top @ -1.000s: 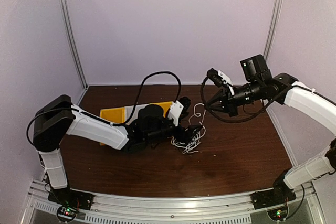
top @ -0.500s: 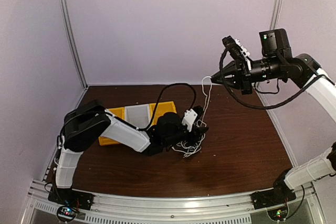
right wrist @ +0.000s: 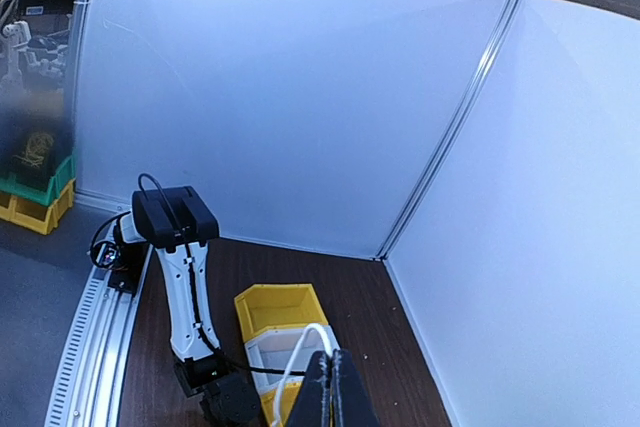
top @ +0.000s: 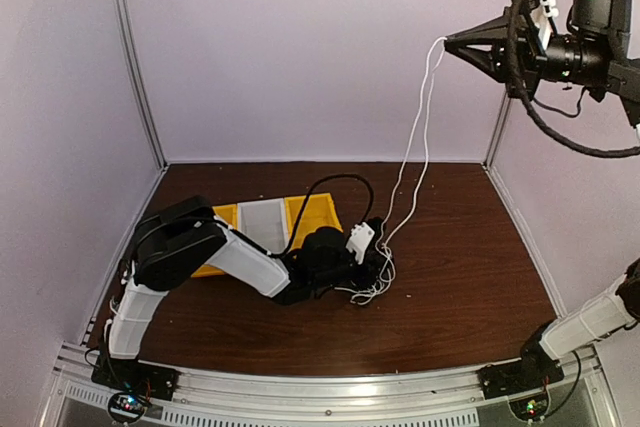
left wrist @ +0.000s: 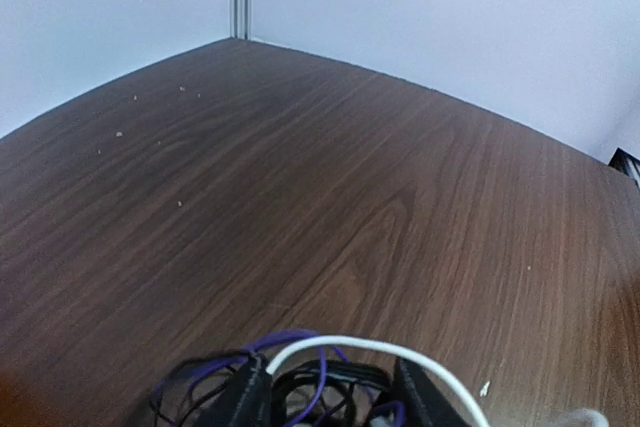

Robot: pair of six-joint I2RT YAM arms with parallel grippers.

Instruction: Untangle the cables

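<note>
Right tool (top: 447, 41) higher, cable (top: 432, 50) ends hidden.

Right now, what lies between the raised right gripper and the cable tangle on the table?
Only a white cable, a doubled strand running from the right gripper down to the tangle; the top external view shows it.

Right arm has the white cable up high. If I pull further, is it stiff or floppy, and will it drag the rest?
Likely floppy and light: the white cable hangs from the right gripper in two thin, curving strands. It will probably tug the tangle it runs into, as the left gripper is open and isn't clamping that to hold it.
</note>
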